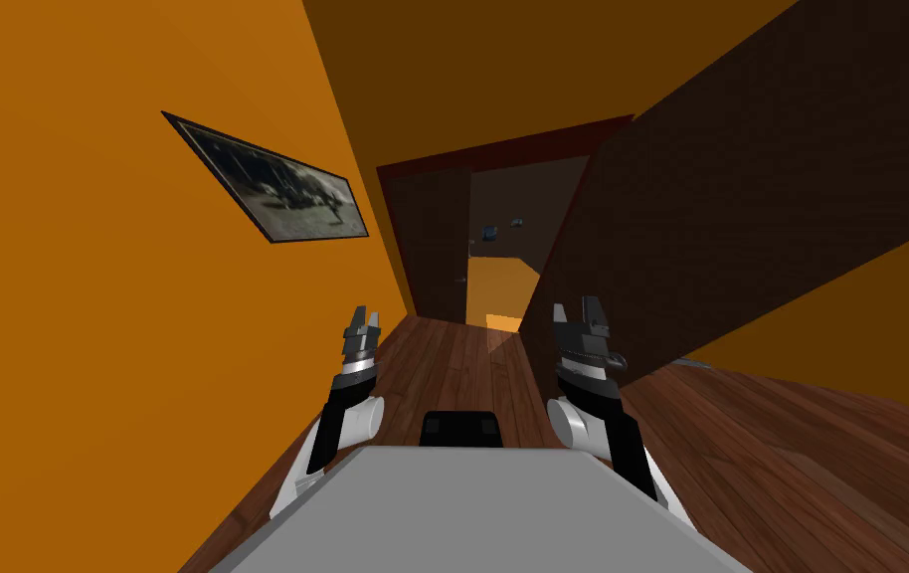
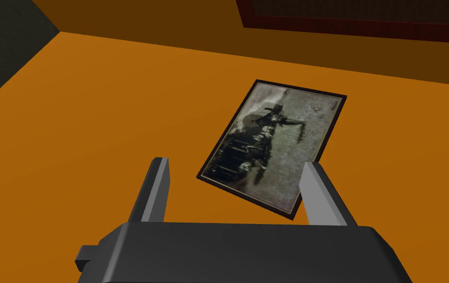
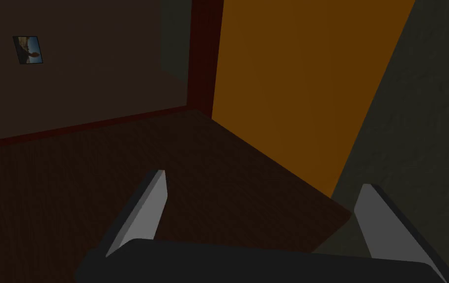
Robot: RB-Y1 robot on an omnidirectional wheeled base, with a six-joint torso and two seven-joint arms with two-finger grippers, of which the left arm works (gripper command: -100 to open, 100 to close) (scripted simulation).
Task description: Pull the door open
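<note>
Stands beside the dark brown door (image 1: 741, 199), open at right, its top cut off and its far face hidden. Holds right gripper (image 1: 577, 310) just beside the door's free edge, fingers spread, grasping nothing. Holds left gripper (image 1: 364, 320) near the orange wall (image 1: 94, 298), likewise released.

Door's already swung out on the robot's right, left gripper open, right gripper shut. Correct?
Not quite: the right gripper is open. The right wrist view shows its fingers standing wide apart, pressing on nothing. The rest holds: the door is swung out on the right and the left gripper is open.
</note>
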